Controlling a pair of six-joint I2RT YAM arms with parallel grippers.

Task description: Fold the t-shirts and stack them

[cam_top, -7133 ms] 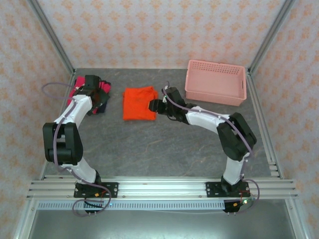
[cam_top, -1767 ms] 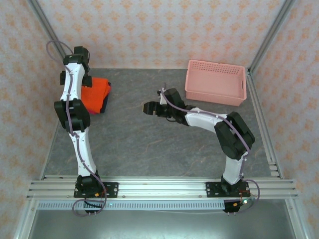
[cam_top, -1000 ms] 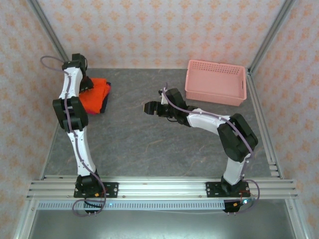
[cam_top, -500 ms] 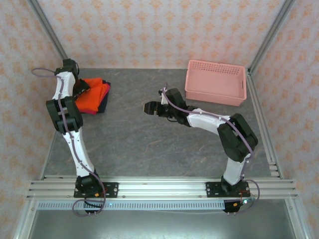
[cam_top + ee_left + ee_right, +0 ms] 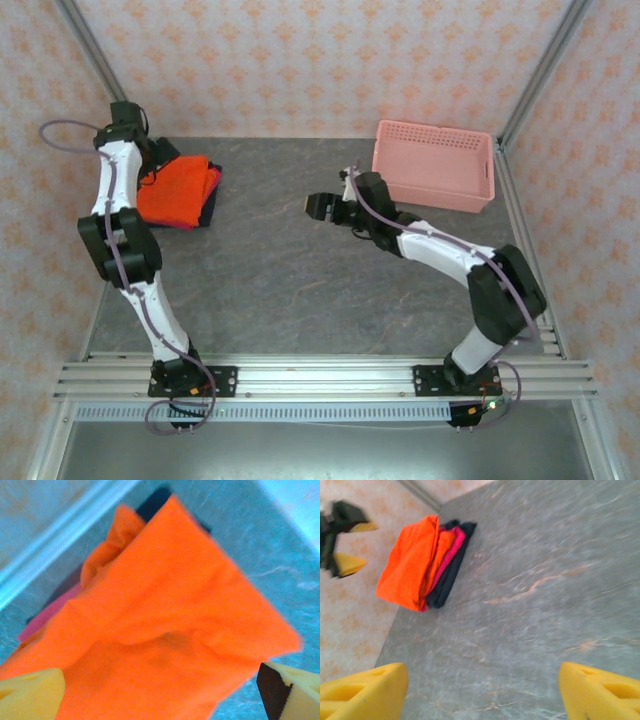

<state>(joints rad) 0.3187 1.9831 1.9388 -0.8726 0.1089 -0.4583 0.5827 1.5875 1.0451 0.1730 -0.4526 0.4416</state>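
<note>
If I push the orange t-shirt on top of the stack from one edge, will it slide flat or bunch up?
Probably bunch: the orange t-shirt is soft cloth, already wrinkled and puckered mid-panel. Lifted by one corner it would likely droop and unfold, being only loosely folded. A push may also drag the magenta t-shirt peeking out beneath.

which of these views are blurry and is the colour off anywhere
Left wrist view: the orange t-shirt is soft-edged and the table looks tinted blue. Right wrist view: the table's veins are smeared into streaks. Top external view: sharp and evenly lit, with the pink basket crisp.
</note>
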